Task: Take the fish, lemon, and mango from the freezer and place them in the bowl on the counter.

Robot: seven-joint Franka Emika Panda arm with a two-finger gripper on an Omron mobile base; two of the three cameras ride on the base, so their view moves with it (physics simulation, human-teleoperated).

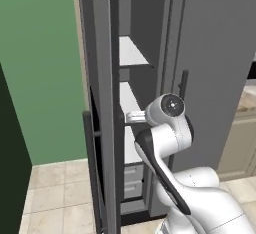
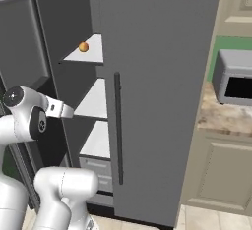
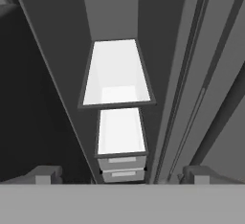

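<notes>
The freezer [image 1: 131, 53] stands with its narrow left door [image 1: 97, 103] swung wide, showing white shelves and grey drawers. The mango [image 2: 83, 46], a small orange fruit, rests on the top shelf [image 2: 91, 52]. My hand [image 2: 61, 108] is still outside, in front of the freezer's opening, at the height of the middle shelf, well below the mango. In the hand view my gripper [image 3: 122, 175] is open with nothing between its fingertips [image 3: 45, 175], and it looks down on two bare white shelves [image 3: 117, 72] and the drawers [image 3: 122, 163]. The fish, the lemon and the bowl are out of view.
The fridge's wider right door [image 2: 162, 101] is shut, with a dark bar handle [image 2: 118, 126]. To the right, a microwave [image 2: 235, 76] sits on the marbled counter [image 2: 221, 118] over cream cabinets. A green wall [image 1: 45, 78] lies left of the open door.
</notes>
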